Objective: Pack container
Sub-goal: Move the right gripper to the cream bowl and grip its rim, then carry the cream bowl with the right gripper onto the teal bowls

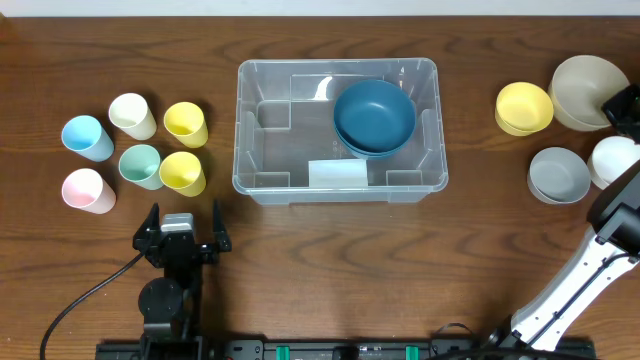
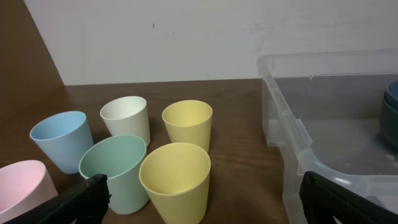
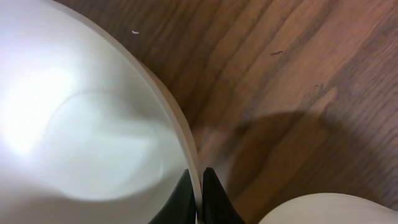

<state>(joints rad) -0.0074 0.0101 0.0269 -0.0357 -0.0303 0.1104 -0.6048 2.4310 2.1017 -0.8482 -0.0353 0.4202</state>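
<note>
The clear plastic container [image 1: 290,150] stands mid-table, and its near corner shows in the left wrist view [image 2: 292,137]. A dark blue bowl [image 1: 374,115] lies in its right half. At the far right, my right gripper [image 3: 198,186] is shut on the rim of a beige bowl [image 3: 81,124], one finger inside and one outside. From overhead a white bowl [image 1: 611,160] is partly covered by the right arm [image 1: 620,215]. My left gripper [image 1: 183,228] stands open near the front edge, below the cups, with nothing between its fingers [image 2: 87,196].
Several pastel cups stand left of the container: blue [image 1: 86,137], white [image 1: 132,115], green [image 1: 140,165], pink [image 1: 87,190] and two yellow [image 1: 182,172]. Right of it are a yellow bowl [image 1: 524,107], the beige bowl [image 1: 585,92] and a grey bowl [image 1: 558,174].
</note>
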